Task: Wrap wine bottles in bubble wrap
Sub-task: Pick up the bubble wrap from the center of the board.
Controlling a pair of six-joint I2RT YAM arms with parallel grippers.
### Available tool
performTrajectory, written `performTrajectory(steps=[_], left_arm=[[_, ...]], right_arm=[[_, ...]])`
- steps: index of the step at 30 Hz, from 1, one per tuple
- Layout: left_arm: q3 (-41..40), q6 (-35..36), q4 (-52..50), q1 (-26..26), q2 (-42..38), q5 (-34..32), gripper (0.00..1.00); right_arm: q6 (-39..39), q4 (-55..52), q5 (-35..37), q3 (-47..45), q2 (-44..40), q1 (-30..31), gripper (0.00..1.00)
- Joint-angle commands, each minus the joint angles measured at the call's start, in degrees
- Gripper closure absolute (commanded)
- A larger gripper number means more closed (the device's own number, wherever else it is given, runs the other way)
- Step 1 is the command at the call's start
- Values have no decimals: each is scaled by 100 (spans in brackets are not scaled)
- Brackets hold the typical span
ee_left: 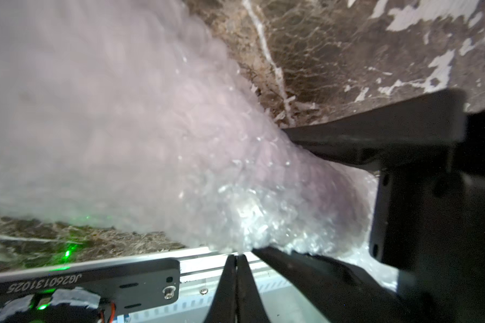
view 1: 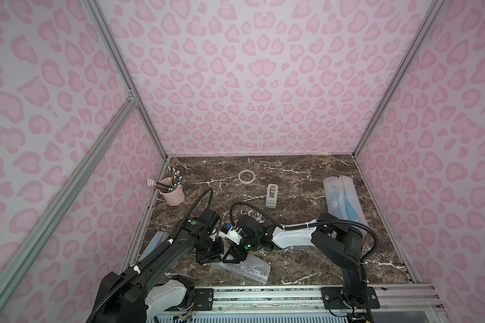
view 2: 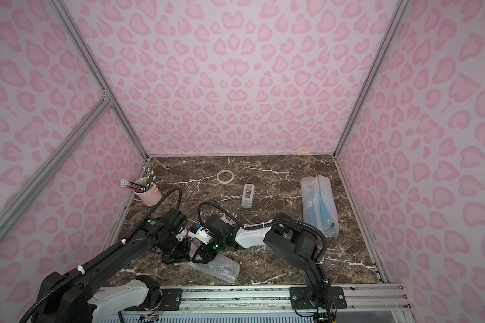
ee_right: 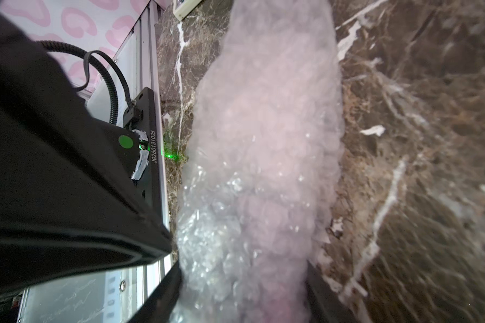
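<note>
A bubble wrap bundle lies near the table's front edge in both top views, with a faint purplish shape showing through it. No bare wine bottle is in view. My right gripper straddles the bundle's left end, a finger on each side, but it is part open, not yet shut on it. My left gripper is shut, its tips touching the wrap's edge; I cannot tell whether film is pinched. The two grippers sit side by side, left and right. Two blue bottles lie rolled in bubble wrap at the back right.
A pale tape roll and a grey tape dispenser lie mid-table. A pink cup of pencils stands at the back left. An aluminium rail runs along the front edge, close to the bundle. Pink patterned walls enclose three sides.
</note>
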Motion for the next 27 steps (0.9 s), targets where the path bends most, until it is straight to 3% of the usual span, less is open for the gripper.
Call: performTrajectory(steps=[1, 9, 17, 27], left_arm=[[288, 149, -386, 20, -90, -334, 90], [1102, 696, -1058, 547, -411, -960, 82], [1453, 1209, -1054, 1070, -371, -888, 79], [1596, 1495, -839, 1263, -235, -763, 79]], right_arm=[[-109, -638, 656, -9, 156, 16, 45], [-364, -1071, 514, 148, 192, 79, 34], [-682, -1552, 570, 408, 273, 195, 28], [-865, -1943, 719, 583, 436, 125, 49]])
